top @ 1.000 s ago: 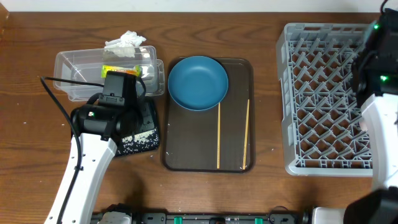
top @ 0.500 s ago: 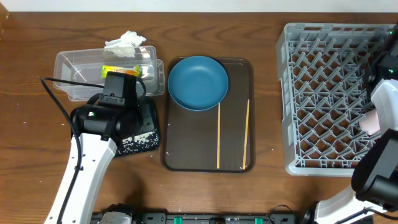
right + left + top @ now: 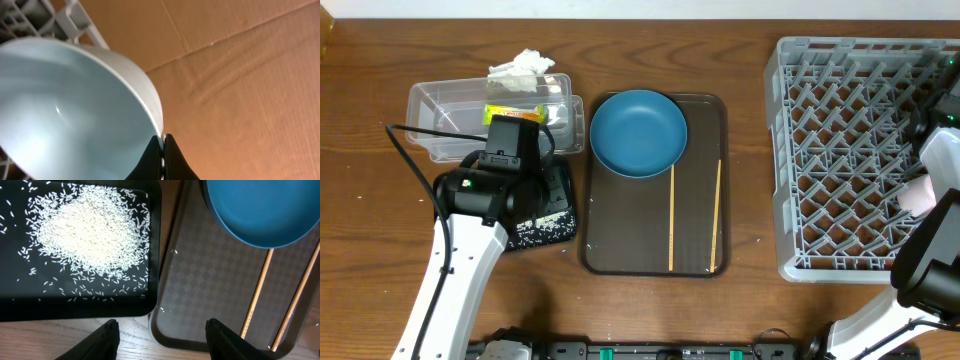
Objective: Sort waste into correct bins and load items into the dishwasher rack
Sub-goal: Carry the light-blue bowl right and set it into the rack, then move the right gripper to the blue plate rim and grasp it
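My left gripper (image 3: 162, 327) hangs open over the wood between the black tray (image 3: 75, 307), which holds a heap of rice (image 3: 90, 230), and the brown serving tray (image 3: 210, 275). On the serving tray lie the blue plate (image 3: 638, 132) and two chopsticks (image 3: 671, 215) (image 3: 717, 215). My right gripper (image 3: 163, 137) is shut on the rim of the pale blue-white bowl (image 3: 75, 110), by the dishwasher rack (image 3: 840, 150) at its right side. A pink cup (image 3: 920, 193) shows in the rack. The clear tub (image 3: 450, 110) holds the snack wrapper (image 3: 505, 112); the tissue (image 3: 523, 70) sits at its far rim.
The left arm (image 3: 480, 195) covers part of the black tray in the overhead view, with a black cable (image 3: 415, 165) looping to its left. The right arm (image 3: 940, 160) stands at the frame's right edge. Cardboard (image 3: 240, 80) fills the right wrist view behind the bowl.
The right arm has swung from over the rack's right part out to the frame's right edge, uncovering the pink cup. The left arm has not moved.
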`<state>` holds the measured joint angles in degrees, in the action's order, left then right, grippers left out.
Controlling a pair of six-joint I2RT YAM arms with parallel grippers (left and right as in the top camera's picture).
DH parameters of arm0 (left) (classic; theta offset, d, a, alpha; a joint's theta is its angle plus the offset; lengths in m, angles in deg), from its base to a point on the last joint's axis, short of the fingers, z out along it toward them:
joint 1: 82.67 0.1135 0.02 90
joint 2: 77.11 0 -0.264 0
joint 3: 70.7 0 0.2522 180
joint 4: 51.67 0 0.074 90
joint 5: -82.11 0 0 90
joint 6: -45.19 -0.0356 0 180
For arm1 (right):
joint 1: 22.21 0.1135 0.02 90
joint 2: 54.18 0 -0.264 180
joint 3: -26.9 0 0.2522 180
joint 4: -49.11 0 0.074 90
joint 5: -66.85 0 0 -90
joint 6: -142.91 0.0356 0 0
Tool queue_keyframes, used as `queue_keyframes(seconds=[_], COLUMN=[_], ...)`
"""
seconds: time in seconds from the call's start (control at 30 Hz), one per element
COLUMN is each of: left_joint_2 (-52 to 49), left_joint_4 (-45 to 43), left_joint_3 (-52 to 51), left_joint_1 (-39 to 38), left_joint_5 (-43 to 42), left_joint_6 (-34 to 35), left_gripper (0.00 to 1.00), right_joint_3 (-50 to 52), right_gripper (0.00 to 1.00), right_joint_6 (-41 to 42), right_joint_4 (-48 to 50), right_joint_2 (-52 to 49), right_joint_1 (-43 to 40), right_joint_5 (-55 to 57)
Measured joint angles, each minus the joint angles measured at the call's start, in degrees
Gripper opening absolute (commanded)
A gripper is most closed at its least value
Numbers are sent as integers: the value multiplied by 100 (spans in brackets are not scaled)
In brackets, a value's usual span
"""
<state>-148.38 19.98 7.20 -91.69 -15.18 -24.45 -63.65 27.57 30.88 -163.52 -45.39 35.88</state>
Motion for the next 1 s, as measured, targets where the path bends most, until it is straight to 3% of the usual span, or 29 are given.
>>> queue_keyframes(seconds=[0.1,0.23,0.5,0.6,0.8,1.0], left_joint_2=[0,0,0,0,0,0], left_joint_4=[0,2,0,0,2,2], left_joint_3=[0,0,0,0,0,2], left_joint_1=[0,0,0,0,0,0], left_joint_5=[0,0,0,0,0,0], left_joint_6=[0,0,0,0,0,0], left_gripper=[58,58,58,58,58,59], right_joint_3=[-15,-26,-28,-28,-28,-26], right_gripper=[15,25,64,73,81,76], right_joint_6=[249,592,1283,1377,1445,1458], right_joint_4=[-260,-778,-1589,-1722,-1821,-2068], right_joint_2=[13,24,-15,-15,138,1086], right_joint_1=[31,168,581,664,776,938], right_joint_5=[-7,-87,-951,-1071,-1355,-2271])
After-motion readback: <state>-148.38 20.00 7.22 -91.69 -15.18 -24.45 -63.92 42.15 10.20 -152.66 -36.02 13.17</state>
